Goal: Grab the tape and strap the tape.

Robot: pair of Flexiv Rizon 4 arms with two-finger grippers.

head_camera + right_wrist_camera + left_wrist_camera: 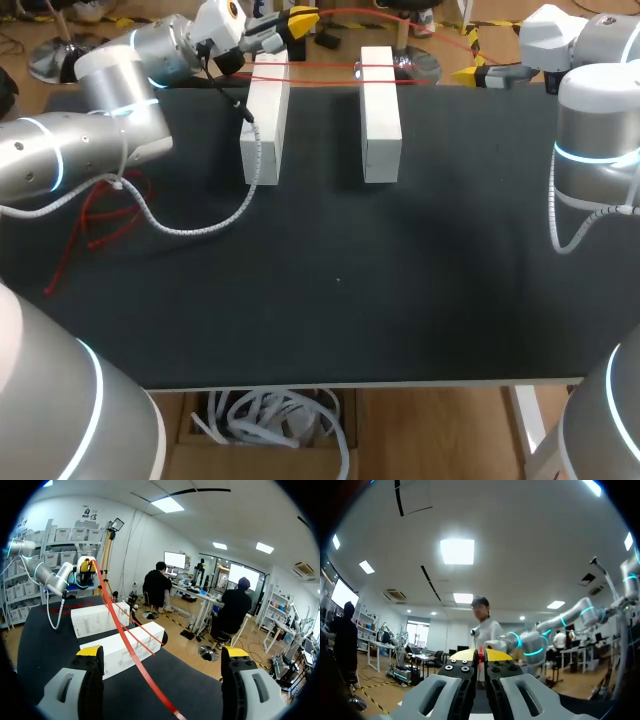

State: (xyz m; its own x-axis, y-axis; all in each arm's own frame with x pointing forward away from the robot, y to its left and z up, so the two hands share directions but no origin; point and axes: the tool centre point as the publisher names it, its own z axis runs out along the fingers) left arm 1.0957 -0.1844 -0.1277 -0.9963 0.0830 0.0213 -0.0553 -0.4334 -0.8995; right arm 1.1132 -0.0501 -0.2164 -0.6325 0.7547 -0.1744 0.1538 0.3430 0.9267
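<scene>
Got the thin red plastic tape pinched tight in the left gripper, stretched from there over two white rectangular blocks. Also running loose between wide-open right gripper fingers, touching neither.

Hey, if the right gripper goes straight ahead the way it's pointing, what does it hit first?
Probably the red tape, which runs through the open right gripper; next the nearer white block, though depth is unclear.

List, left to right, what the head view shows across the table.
loose red tape → left white block → right white block → right arm
</scene>
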